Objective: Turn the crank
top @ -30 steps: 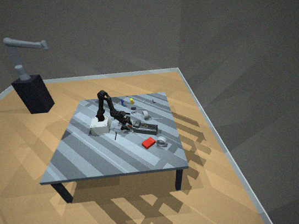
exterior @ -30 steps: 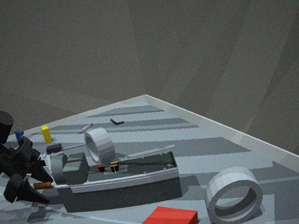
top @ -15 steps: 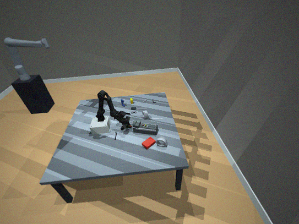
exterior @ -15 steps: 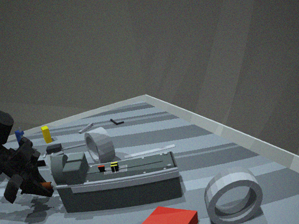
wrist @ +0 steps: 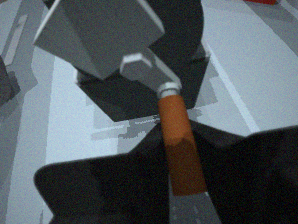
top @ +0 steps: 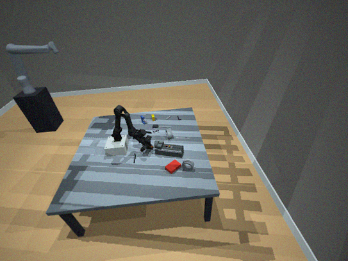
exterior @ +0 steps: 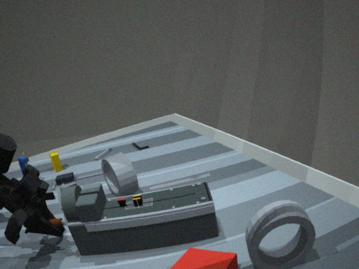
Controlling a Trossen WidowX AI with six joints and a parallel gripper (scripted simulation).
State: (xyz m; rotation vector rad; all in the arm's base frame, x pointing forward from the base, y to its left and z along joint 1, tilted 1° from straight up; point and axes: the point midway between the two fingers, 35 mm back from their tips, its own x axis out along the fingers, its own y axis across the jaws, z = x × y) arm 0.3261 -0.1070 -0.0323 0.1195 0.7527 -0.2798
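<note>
A: Gripper (top: 149, 147) (exterior: 61, 228) (wrist: 172, 126) state?
B: Clamped on the handle (exterior: 56, 222) (wrist: 181, 145), orange grip between the fingers. Crank (wrist: 150, 72) runs from it to the near end of the machine (top: 169, 149) (exterior: 150, 222) (wrist: 150, 100).
A: Machine where?
B: On the table (top: 127, 181) (exterior: 289, 186) (wrist: 30, 165), in front of the arm (top: 129, 123) (exterior: 2, 186). Boxy housing at the crank end, slot along the top.
A: Pointer (exterior: 121, 202)?
B: Red, in the slot, on the crank side of the brass marks (exterior: 137, 199). Near them, not level.
A: Around it?
B: Red block (top: 173, 166) (exterior: 205, 267) and a grey ring (top: 183, 166) (exterior: 253, 239) on one side, near each other. Second ring (top: 167, 134) (exterior: 129, 176) on the other side, yellow block (top: 153, 117) (exterior: 56, 162) beyond.
A: Arm base?
B: On the white box (top: 116, 149).
A: Handle let go?
B: No, gripped.
</note>
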